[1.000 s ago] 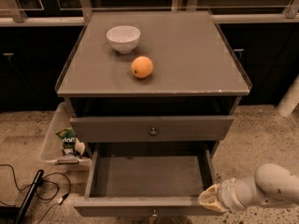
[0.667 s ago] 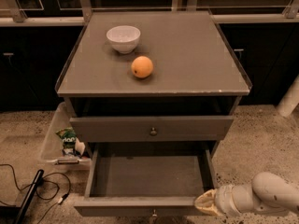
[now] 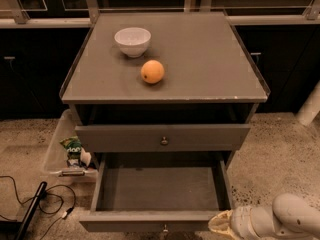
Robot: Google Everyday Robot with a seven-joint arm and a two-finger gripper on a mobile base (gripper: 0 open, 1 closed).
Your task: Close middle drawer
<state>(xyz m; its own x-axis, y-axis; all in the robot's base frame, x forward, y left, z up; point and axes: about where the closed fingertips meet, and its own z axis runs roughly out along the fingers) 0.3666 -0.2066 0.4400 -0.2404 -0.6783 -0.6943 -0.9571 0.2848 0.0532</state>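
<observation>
- Gripper (image 3: pixel 223 225) is sitting at the bottom edge, partly cut off; it is shut.
- Middle drawer (image 3: pixel 160 190) is standing pulled out just left of it, knob (image 3: pixel 164 229) half cropped.

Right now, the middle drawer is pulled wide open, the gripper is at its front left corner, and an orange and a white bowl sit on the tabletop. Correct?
Not quite. The gripper is at the front right corner of the middle drawer, not the left, as the camera view shows. The rest holds: the drawer is pulled wide open, and the orange and white bowl sit on the tabletop.
</observation>
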